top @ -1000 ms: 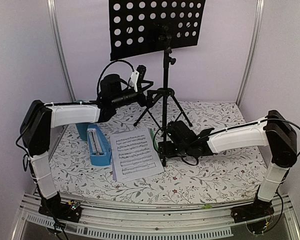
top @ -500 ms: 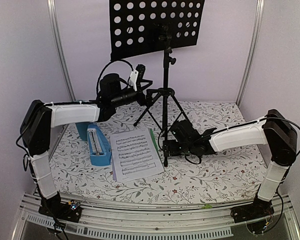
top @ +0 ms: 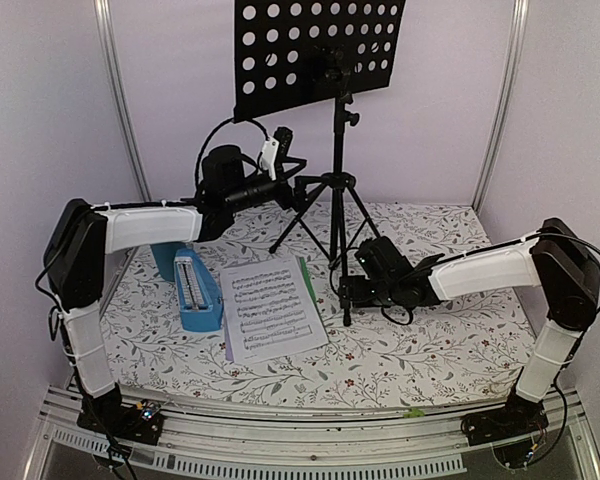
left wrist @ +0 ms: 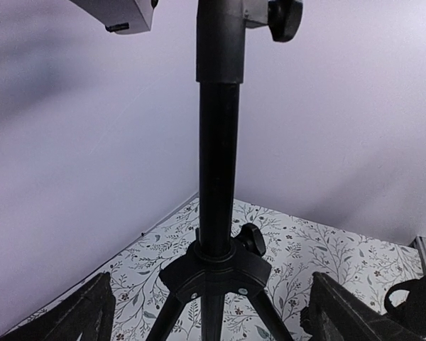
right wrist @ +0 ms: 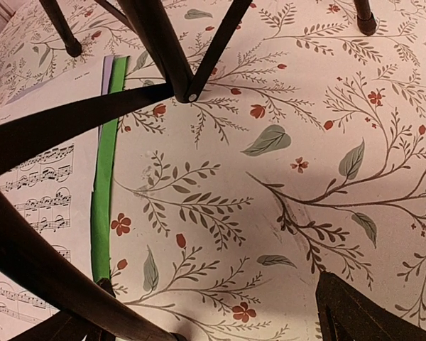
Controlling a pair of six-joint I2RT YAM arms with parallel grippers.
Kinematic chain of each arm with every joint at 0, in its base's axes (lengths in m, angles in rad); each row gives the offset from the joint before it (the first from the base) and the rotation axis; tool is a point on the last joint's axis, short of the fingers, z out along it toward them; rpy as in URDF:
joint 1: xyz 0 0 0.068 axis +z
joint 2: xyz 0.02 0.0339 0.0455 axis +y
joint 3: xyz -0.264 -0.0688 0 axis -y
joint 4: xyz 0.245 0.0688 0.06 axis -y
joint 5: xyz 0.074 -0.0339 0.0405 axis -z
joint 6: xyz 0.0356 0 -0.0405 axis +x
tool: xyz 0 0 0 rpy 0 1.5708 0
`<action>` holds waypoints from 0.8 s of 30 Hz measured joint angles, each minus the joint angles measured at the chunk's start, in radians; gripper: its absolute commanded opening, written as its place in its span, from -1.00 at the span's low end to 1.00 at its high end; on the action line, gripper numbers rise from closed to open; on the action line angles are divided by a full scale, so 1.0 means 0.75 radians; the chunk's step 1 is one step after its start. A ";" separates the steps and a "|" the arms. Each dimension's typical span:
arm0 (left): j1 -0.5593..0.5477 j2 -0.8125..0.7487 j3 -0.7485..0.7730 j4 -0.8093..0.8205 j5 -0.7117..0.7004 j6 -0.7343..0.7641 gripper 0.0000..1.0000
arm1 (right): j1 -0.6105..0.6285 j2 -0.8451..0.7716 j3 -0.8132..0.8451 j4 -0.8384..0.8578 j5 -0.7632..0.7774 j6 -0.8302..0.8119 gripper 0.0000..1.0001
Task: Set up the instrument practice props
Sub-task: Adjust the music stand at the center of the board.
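Observation:
The black music stand [top: 338, 170] stands at the back of the table, its perforated desk [top: 315, 55] tilted up high. My left gripper [top: 295, 187] is open just above the tripod hub [left wrist: 214, 273]. The pole [left wrist: 219, 163] rises between its fingers [left wrist: 78, 312] without touching them. My right gripper [top: 348, 292] is open low at the front leg's foot. That leg [right wrist: 50, 273] crosses beside its left finger, and nothing is held. White sheet music [top: 270, 310] lies flat over a green page [right wrist: 103, 192]. The blue metronome [top: 195, 290] lies left of the pages.
A teal cup [top: 163, 260] stands behind the metronome, under my left arm. Purple walls close in the back and both sides. The other tripod legs [top: 290, 228] spread over the floral cloth [top: 430, 340] toward the back.
The stand has shifted to the right, desk and front foot together. My right gripper moved right with the foot. The left arm has barely moved.

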 measured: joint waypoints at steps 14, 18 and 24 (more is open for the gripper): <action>0.001 0.117 0.021 -0.042 -0.027 0.007 0.90 | -0.130 -0.051 -0.079 0.015 -0.020 -0.020 0.98; 0.000 0.130 0.041 -0.062 -0.045 0.007 0.90 | -0.164 -0.066 -0.108 0.021 -0.034 -0.031 0.98; -0.009 0.169 0.093 -0.104 -0.091 0.012 0.90 | -0.221 -0.106 -0.176 0.049 -0.050 -0.033 0.98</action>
